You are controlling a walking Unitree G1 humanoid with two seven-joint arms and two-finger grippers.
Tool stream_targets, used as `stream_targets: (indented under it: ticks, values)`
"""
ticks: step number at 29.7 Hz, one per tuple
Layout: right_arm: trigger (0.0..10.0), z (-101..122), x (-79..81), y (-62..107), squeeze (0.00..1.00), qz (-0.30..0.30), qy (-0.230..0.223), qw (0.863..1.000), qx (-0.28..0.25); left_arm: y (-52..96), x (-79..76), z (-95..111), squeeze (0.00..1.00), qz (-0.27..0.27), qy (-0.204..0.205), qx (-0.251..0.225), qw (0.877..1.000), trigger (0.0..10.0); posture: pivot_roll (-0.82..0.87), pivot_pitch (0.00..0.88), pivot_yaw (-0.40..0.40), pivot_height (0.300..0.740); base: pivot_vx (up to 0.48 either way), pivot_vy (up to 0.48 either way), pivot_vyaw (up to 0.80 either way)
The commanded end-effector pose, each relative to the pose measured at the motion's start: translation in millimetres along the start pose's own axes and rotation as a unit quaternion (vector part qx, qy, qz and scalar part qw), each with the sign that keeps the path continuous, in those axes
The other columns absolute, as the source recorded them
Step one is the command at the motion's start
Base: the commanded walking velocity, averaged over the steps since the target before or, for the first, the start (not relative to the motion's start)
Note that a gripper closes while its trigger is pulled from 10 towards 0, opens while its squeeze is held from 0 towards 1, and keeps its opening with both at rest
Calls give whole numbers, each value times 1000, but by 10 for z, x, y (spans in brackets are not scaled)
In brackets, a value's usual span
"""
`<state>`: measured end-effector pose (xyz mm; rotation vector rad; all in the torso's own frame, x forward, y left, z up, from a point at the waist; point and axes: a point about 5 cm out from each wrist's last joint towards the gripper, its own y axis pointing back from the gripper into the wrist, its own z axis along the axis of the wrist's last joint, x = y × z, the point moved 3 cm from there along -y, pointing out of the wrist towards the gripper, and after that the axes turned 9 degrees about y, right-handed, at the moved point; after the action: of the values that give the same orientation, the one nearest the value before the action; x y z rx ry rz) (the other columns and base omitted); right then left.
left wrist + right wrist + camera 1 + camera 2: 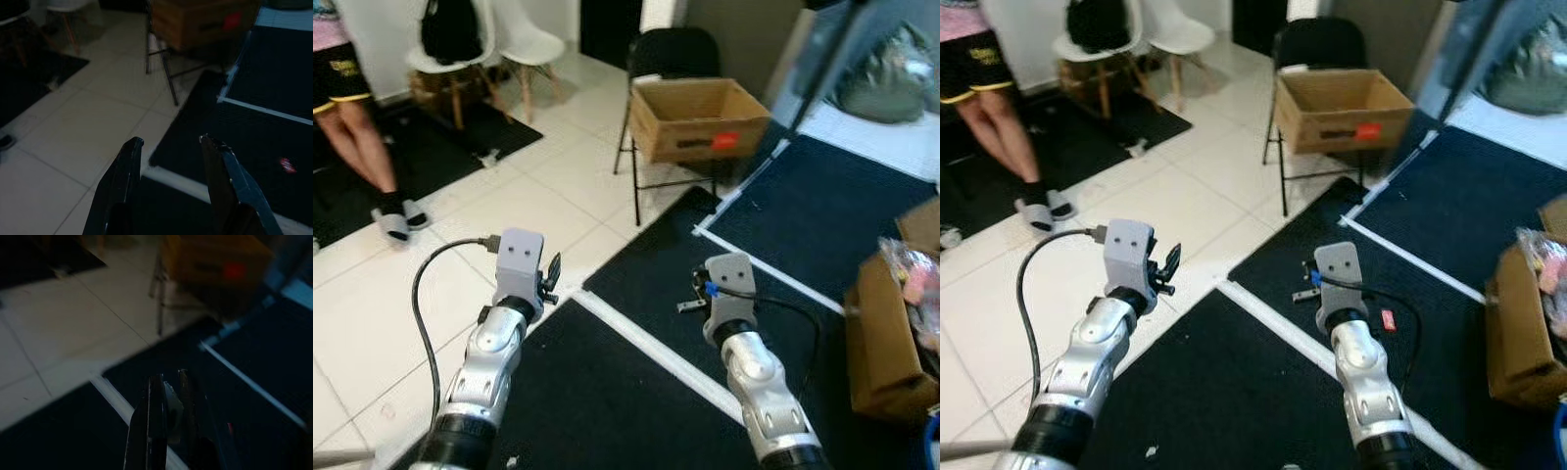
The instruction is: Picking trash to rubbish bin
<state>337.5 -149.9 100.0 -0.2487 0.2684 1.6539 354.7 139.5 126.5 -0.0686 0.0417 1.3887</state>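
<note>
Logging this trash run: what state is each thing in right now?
Left pincer: open, empty, held above the floor.
Right pincer: shut on a small pale scrap.
Cardboard box: open-topped, sitting on the black chair.
Red wrapper: lying on the dark mat.

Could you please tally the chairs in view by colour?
White chairs: 2
Black chairs: 1
Total: 3
</note>
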Motion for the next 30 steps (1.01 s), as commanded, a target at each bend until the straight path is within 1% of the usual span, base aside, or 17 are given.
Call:
stream_targets:
  ticks: [1,5,19,26,28,30]
  values:
    - [10000,-47,-41,12,0,-10,-9,1000,10,18,-6,-54,0,1,-5,12,1000,10000,-43,113,7,740,0,0,-800]
    - [10000,-79,-51,10,0,-13,-14,1000,17,16,-20,-54,0,-3,1,11,1000,10000,-42,115,7,740,0,0,-800]
    - [10000,-108,-30,21,0,-12,-19,1000,21,11,-18,-36,0,-4,-4,10,1000,10000,-41,107,9,740,0,0,-800]
    - [10000,-136,14,26,0,-2,-19,999,26,25,-18,-39,0,-4,-2,10,1000,10000,-40,97,8,740,0,0,-800]
    - [10000,-136,74,32,0,17,-4,1000,24,32,-19,-38,0,-4,-1,9,1000,10000,-39,93,8,740,0,0,0]
    - [10000,-131,95,31,0,23,-2,999,22,35,-18,-38,0,-4,-1,9,1000,10000,-38,91,7,740,0,0,0]
